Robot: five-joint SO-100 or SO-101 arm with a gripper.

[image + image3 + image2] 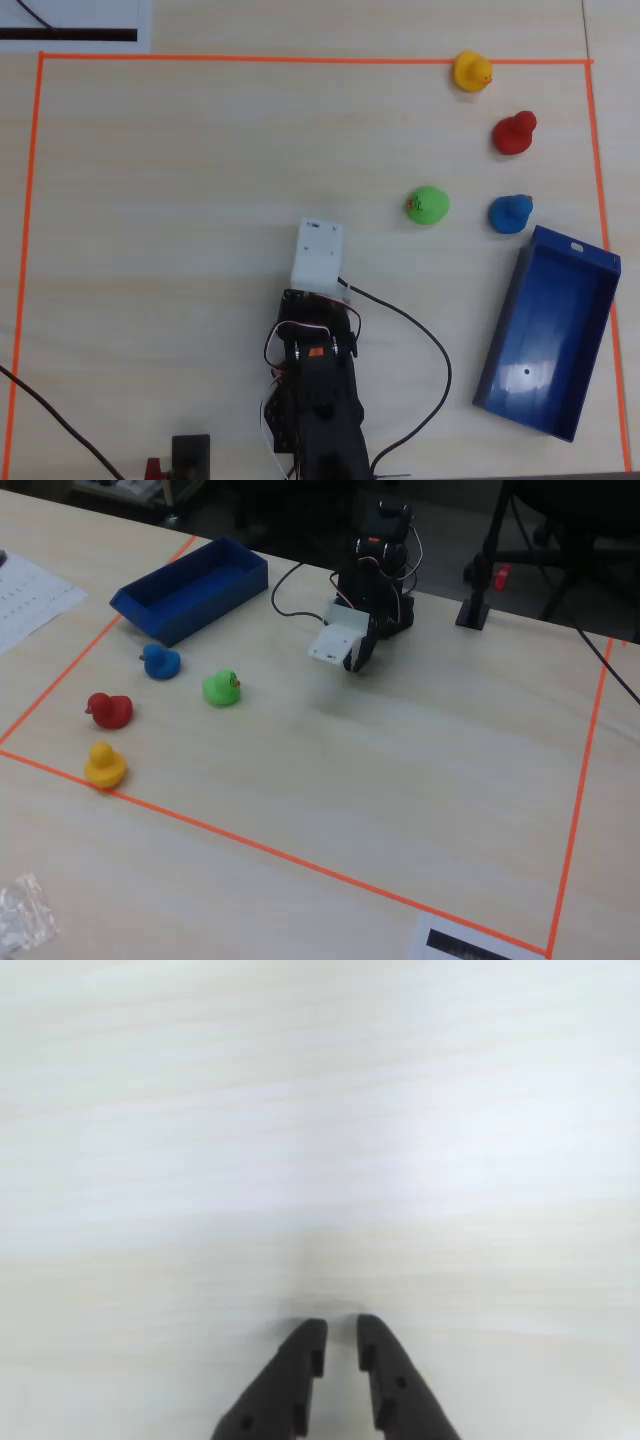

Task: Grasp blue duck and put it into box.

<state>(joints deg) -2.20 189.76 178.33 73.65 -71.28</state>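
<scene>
The blue duck (510, 213) stands on the pale wood table, just off the near corner of the dark-blue box (497, 330); in the fixed view the duck (159, 662) is in front of the box (196, 618). The box is empty. My gripper (341, 1328) hangs over bare table near the arm's base, far from the duck. Its two black fingers are nearly together with only a narrow gap, and nothing is between them. In the overhead view the fingers are hidden under the white wrist camera housing (318, 254). The fixed view shows the gripper (358, 661) pointing down.
A green duck (427, 205) stands left of the blue one in the overhead view, with a red duck (514, 132) and a yellow duck (472, 71) beyond. Orange tape (300, 60) frames the work area. A black cable (430, 345) loops between arm and box.
</scene>
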